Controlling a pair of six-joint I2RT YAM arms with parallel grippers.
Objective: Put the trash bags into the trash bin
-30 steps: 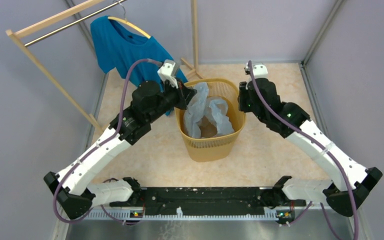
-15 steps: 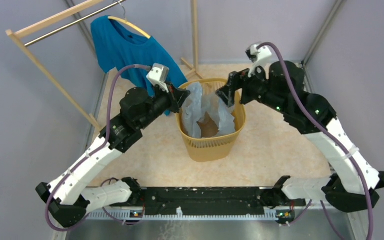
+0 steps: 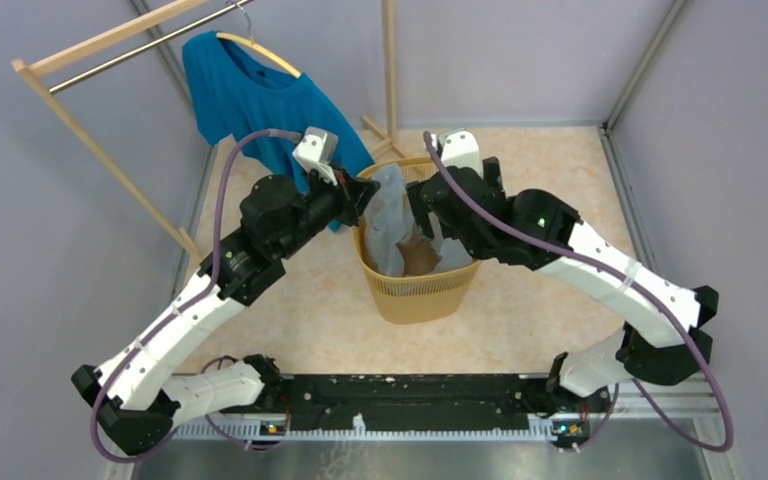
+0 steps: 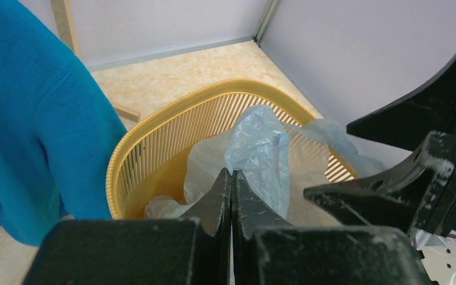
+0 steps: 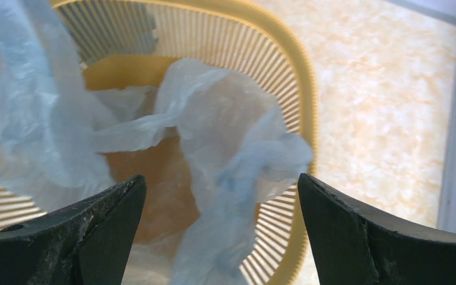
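Trash bags (image 3: pixel 397 215): 1 pale film, mostly inside trash bin (image 3: pixel 415 292); upper folds stand above rim, not yet seated. Left gripper (image 4: pixel 230 176): fingers closed, apparently pinching film edge. Right gripper (image 5: pixel 220 179): fingers wide above opening. Remaining, by judgement: release, press down. Bench (image 3: pixel 340 310): beige marbled; grey walls; teal T-shirt (image 3: pixel 240 90) on wooden rack (image 3: pixel 110 165).

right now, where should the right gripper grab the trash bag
Probably best: the bunched, twisted fold of the trash bag near the rim of the trash bin, coming down from above. It stands up as a ridge, and the open right gripper hovers with its fingers either side of it.
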